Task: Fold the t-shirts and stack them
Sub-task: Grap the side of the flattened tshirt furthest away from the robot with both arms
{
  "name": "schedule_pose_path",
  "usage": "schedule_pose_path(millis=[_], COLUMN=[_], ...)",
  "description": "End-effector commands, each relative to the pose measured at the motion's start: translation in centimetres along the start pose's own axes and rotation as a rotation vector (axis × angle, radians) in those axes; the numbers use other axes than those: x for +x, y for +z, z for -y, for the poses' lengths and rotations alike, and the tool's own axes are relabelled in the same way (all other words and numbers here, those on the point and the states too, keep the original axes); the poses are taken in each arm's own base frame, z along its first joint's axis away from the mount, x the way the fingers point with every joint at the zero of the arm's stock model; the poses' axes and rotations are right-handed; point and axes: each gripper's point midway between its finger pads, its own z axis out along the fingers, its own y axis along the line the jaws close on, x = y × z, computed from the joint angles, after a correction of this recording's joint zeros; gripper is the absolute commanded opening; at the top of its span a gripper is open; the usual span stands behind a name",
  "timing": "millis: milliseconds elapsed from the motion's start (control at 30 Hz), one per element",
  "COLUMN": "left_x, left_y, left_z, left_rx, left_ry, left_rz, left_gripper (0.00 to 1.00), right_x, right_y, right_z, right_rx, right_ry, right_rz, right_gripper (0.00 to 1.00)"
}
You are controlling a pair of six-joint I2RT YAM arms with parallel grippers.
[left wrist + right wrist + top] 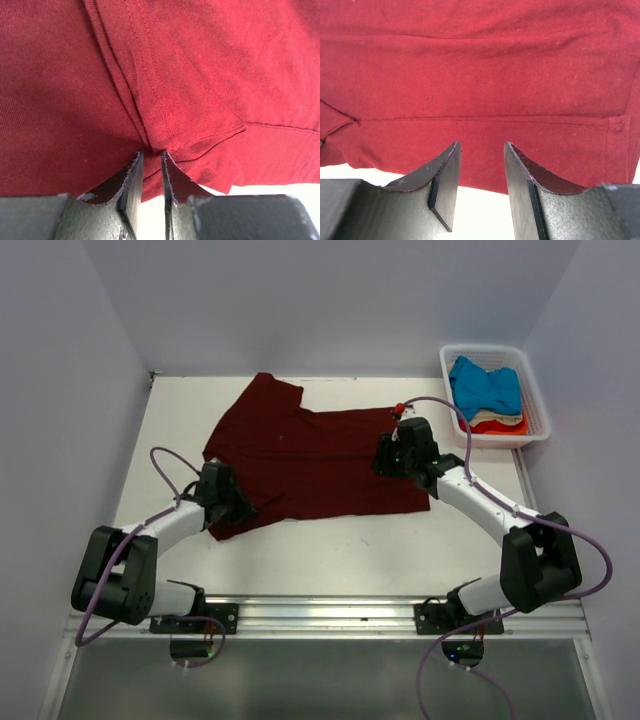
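A dark maroon t-shirt [310, 455] lies spread flat on the white table, collar to the left and hem to the right. My left gripper [235, 505] sits low at its near-left sleeve. In the left wrist view the left gripper [152, 152] stands open by a narrow gap, and a raised fold of the maroon cloth [200, 75] meets its tips. My right gripper [383, 456] hovers over the shirt's right hem. In the right wrist view the right gripper [482, 145] is open with nothing in it, and the maroon cloth [480, 75] lies flat beneath it.
A white slatted basket [537, 390] stands at the back right. It holds a bright blue shirt [485, 385] on top of a cream one [495, 418] and an orange-red one [508, 427]. Walls close in the table at the left, back and right.
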Motion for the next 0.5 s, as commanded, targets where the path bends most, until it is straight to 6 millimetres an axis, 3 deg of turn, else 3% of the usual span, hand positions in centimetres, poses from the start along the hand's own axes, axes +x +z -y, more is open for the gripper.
schedule_pose_path(millis=[0,267,467], left_x=[-1.4,-2.6,-3.0], left_y=[0.1,-1.4,-1.6], left_z=[1.7,3.4,3.5], left_rx=[0.048,0.098,0.091], left_ry=[-0.004,0.006,0.015], left_rz=[0.042,0.077,0.092], left_gripper=[0.24,0.23,0.24], right_x=[-1.1,-1.3,-1.1], right_y=[-0.8,-0.7,-0.6], right_z=[0.2,0.1,0.1], right_rx=[0.018,0.015,0.012], right_ry=[-0.019,-0.019,-0.017], right_rz=[0.043,0.046,0.04], right_gripper=[0.43,0.43,0.43])
